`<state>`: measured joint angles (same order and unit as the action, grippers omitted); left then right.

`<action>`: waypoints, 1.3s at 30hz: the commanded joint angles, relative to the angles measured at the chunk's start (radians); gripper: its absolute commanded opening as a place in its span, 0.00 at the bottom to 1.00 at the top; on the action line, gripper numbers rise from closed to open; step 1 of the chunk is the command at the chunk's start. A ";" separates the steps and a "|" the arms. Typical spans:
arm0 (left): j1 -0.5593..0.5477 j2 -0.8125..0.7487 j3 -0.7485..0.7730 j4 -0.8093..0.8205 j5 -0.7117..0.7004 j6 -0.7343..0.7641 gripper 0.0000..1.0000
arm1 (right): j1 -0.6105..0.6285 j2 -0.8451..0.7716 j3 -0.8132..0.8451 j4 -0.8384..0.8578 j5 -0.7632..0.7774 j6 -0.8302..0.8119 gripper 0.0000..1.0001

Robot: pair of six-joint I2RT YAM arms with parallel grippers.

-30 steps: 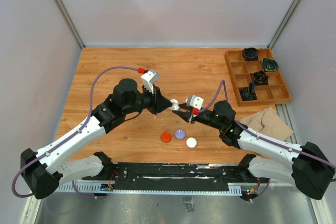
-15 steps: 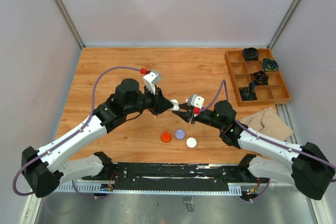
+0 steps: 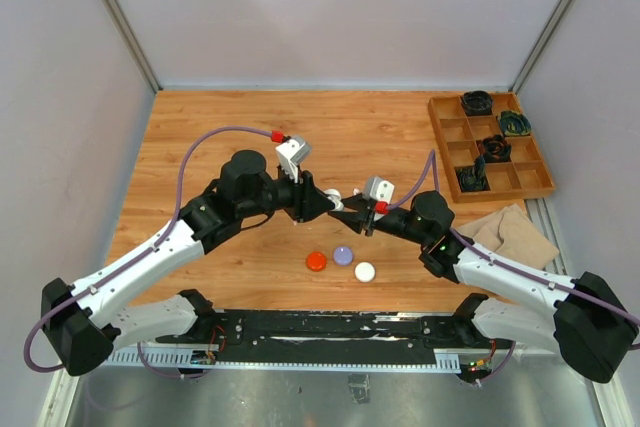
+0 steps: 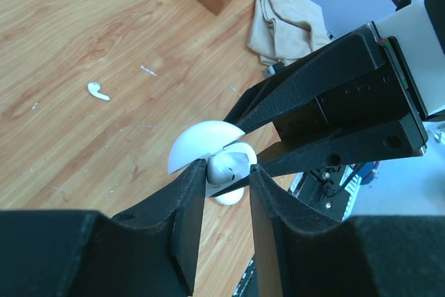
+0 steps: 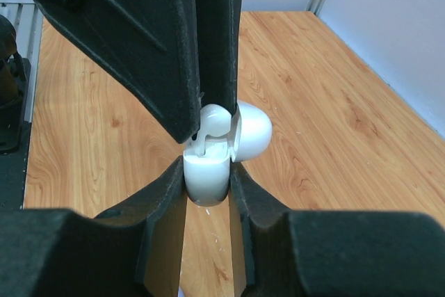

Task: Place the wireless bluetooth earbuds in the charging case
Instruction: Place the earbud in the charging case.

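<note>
1. Fingers of the left gripper (image 4: 226, 173) are opening around a white earbud (image 4: 231, 165), one pad on each side of its bulb.
2. From the right wrist, the bud's stem points down into the open body of the charging case (image 5: 206, 184). How deep it sits, cannot tell.
3. Right gripper (image 5: 206, 169) is pinched tight on the case body; the domed lid (image 5: 254, 131) is hinged open to one side.
4. Both grippers meet tip to tip above the table (image 3: 200, 127), mid-width, with the case held off the wood.
5. A second earbud (image 4: 99, 91) lies loose on the table, well apart from the case.
6. Three pucks, red (image 3: 316, 261), lilac (image 3: 343, 255) and white (image 3: 364, 271), sit nearer the arm bases.
7. Far right: wooden tray (image 3: 537, 178), crumpled cloth (image 3: 515, 232) just beside it.
</note>
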<state>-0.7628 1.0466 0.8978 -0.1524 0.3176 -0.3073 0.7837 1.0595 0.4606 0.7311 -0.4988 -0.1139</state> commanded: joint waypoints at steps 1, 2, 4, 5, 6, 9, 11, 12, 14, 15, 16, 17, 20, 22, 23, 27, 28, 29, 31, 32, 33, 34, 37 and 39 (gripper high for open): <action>-0.012 0.010 0.034 0.041 0.036 0.012 0.38 | -0.022 -0.008 0.000 0.050 -0.037 0.022 0.09; -0.012 0.009 0.035 0.045 0.039 0.011 0.39 | -0.022 -0.009 0.000 0.048 -0.034 0.022 0.09; -0.012 0.004 0.036 0.052 0.041 0.011 0.39 | -0.027 -0.007 -0.003 0.048 -0.030 0.023 0.09; -0.012 0.001 0.037 0.054 0.039 0.011 0.39 | -0.029 -0.006 -0.002 0.048 -0.032 0.027 0.09; -0.012 0.000 0.040 0.054 0.038 0.012 0.39 | -0.028 -0.005 -0.002 0.048 -0.032 0.029 0.09; -0.012 -0.002 0.042 0.059 0.046 0.014 0.38 | -0.030 -0.003 0.001 0.048 -0.039 0.031 0.09; -0.012 0.000 0.041 0.072 0.067 0.014 0.38 | -0.029 0.003 0.004 0.048 -0.048 0.036 0.09; -0.012 0.000 0.040 0.082 0.077 0.014 0.39 | -0.029 0.007 0.005 0.049 -0.053 0.040 0.09; -0.012 -0.002 0.037 0.102 0.095 0.018 0.39 | -0.029 0.013 0.007 0.060 -0.067 0.051 0.09; -0.013 -0.004 0.035 0.109 0.103 0.020 0.38 | -0.030 0.015 0.007 0.065 -0.074 0.057 0.09; -0.012 -0.006 0.034 0.115 0.109 0.023 0.38 | -0.030 0.016 0.007 0.070 -0.084 0.063 0.09; -0.012 -0.008 0.032 0.120 0.115 0.025 0.39 | -0.031 0.017 0.008 0.075 -0.094 0.070 0.09; -0.012 -0.016 0.029 0.128 0.124 0.035 0.38 | -0.036 0.019 0.011 0.088 -0.128 0.096 0.09; -0.012 -0.021 0.027 0.130 0.128 0.041 0.39 | -0.043 0.024 0.015 0.094 -0.146 0.112 0.09; -0.012 -0.024 0.026 0.132 0.130 0.042 0.39 | -0.047 0.027 0.016 0.100 -0.156 0.121 0.09; -0.012 -0.035 0.015 0.152 0.147 0.047 0.40 | -0.055 0.040 0.024 0.103 -0.191 0.146 0.09; -0.012 -0.037 0.012 0.157 0.150 0.048 0.40 | -0.055 0.046 0.030 0.099 -0.204 0.152 0.09; -0.012 -0.038 0.011 0.160 0.149 0.050 0.41 | -0.058 0.051 0.035 0.096 -0.224 0.158 0.09; -0.012 -0.041 0.011 0.158 0.140 0.056 0.40 | -0.058 0.065 0.047 0.096 -0.269 0.173 0.09; -0.012 -0.044 0.011 0.155 0.135 0.060 0.40 | -0.059 0.069 0.051 0.098 -0.289 0.180 0.09; -0.012 -0.047 0.010 0.155 0.132 0.064 0.40 | -0.060 0.075 0.052 0.101 -0.305 0.187 0.09; -0.011 -0.051 0.009 0.156 0.131 0.065 0.40 | -0.064 0.080 0.054 0.108 -0.322 0.195 0.09; -0.010 -0.063 0.006 0.153 0.130 0.068 0.40 | -0.076 0.093 0.057 0.128 -0.346 0.223 0.09; -0.010 -0.069 0.004 0.149 0.126 0.067 0.40 | -0.080 0.095 0.059 0.131 -0.348 0.229 0.09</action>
<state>-0.7670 1.0042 0.8978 -0.0414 0.4328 -0.2573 0.7269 1.1515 0.4797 0.8120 -0.7788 0.0711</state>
